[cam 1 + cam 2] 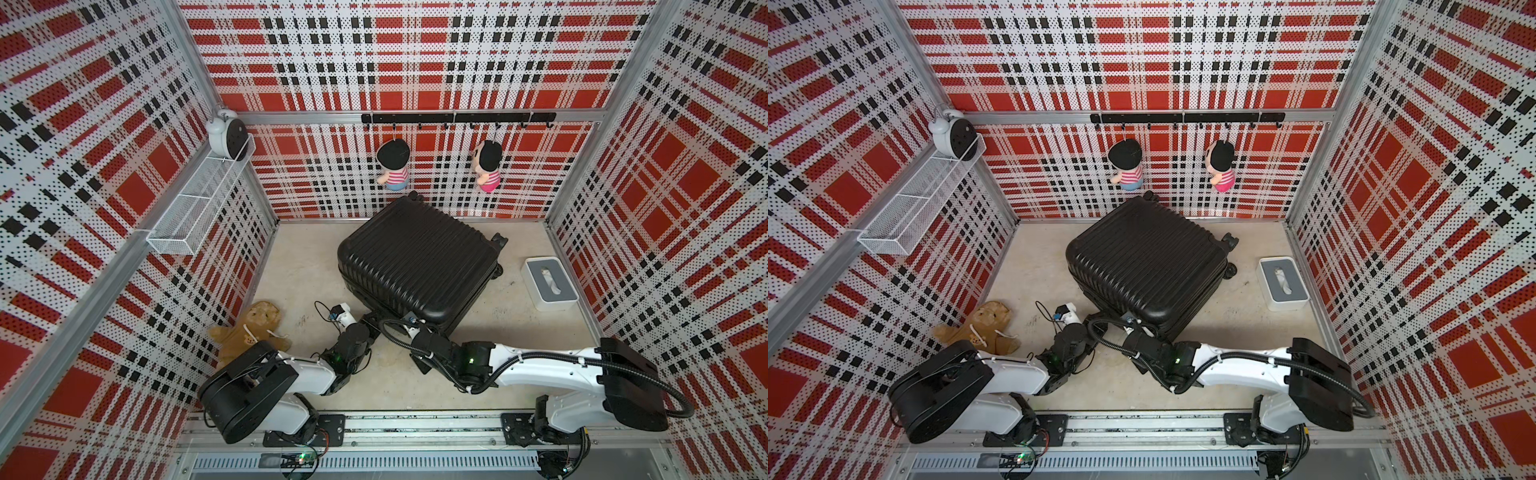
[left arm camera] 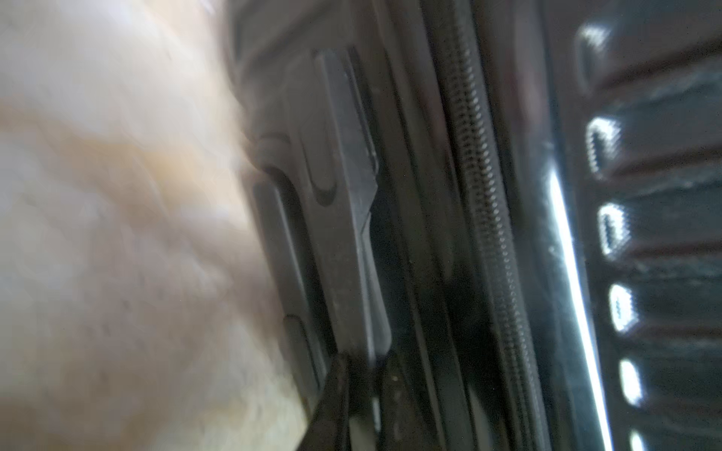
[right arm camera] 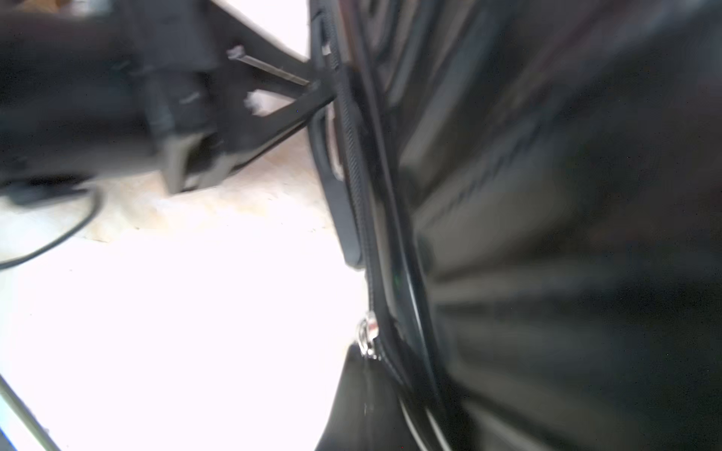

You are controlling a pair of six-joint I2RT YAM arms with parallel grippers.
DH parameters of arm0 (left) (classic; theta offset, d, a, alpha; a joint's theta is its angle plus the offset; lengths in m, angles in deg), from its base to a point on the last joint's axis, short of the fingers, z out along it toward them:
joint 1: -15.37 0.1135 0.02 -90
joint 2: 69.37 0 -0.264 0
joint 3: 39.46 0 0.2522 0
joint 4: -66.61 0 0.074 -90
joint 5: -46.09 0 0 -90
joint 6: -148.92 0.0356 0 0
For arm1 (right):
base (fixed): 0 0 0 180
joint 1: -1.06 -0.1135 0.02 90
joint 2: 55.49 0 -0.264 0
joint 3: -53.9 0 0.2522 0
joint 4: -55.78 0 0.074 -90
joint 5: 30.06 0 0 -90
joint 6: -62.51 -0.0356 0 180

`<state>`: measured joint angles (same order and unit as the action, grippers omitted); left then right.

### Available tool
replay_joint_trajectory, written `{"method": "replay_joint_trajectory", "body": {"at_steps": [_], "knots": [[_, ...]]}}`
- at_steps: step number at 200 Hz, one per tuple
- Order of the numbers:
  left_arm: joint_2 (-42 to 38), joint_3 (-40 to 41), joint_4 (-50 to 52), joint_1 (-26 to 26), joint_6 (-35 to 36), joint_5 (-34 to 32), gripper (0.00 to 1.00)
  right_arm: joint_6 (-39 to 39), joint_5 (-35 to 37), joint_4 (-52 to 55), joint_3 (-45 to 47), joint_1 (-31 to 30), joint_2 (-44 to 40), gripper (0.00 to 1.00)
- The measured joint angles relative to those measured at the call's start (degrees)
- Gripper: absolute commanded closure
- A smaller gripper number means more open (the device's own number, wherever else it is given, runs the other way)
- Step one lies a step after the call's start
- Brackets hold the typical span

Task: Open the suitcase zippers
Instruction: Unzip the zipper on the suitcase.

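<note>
The black ribbed suitcase (image 1: pixel 415 257) (image 1: pixel 1146 257) lies flat on the floor, and both arms reach to its near edge. In the left wrist view the zippers' track (image 2: pixel 480 195) runs along the seam. My left gripper (image 2: pixel 363 371) (image 1: pixel 371 319) is shut on the suitcase's dark carry handle. In the right wrist view my right gripper (image 3: pixel 361 363) (image 1: pixel 411 322) is shut at the seam (image 3: pixel 351 156). A silver slider ring (image 3: pixel 367 336) sits at its tip, and the pull is hidden between the pads. The left gripper (image 3: pixel 312 86) shows farther along the same seam.
A white-grey tissue box (image 1: pixel 550 282) stands right of the case. A brown plush toy (image 1: pixel 253 332) lies by the left arm. Two dolls (image 1: pixel 395 166) hang from a hook rail (image 1: pixel 457 118) behind the case. A wire shelf (image 1: pixel 199 208) holds an alarm clock (image 1: pixel 226 135).
</note>
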<state>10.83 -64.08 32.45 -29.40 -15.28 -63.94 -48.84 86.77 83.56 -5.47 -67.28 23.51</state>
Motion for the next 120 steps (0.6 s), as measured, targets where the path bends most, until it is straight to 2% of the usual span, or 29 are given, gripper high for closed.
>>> {"method": "replay_joint_trajectory", "body": {"at_steps": [21,32,46,63,74,98,120], "knots": [[0.76,-1.79,1.09,-4.98,-0.11,2.05,1.0,-0.63,-0.74,0.2,3.48,3.65,-4.39,1.0],[0.94,-2.32,-0.44,-7.91,1.01,5.27,0.84,-0.72,-0.46,0.04,5.31,5.95,-6.23,1.0],[1.11,-4.57,-1.25,-11.39,2.73,10.75,0.58,-0.9,-0.9,-0.61,7.72,8.24,-8.52,1.0],[0.0,-5.42,-1.99,-13.14,3.91,14.78,0.42,-1.05,-0.81,-0.68,10.08,9.16,-11.72,1.0],[-2.21,-5.38,-0.2,-13.11,4.83,15.76,0.37,-1.14,-0.87,-0.92,11.21,9.27,-13.46,1.0],[-10.99,-5.73,8.11,-12.07,7.04,16.37,0.32,-1.73,-0.87,-1.25,12.87,9.38,-15.61,1.0],[-20.31,-8.55,20.52,-7.19,10.43,16.46,0.26,-2.36,-0.96,-2.23,14.03,9.42,-16.28,1.0]]}}
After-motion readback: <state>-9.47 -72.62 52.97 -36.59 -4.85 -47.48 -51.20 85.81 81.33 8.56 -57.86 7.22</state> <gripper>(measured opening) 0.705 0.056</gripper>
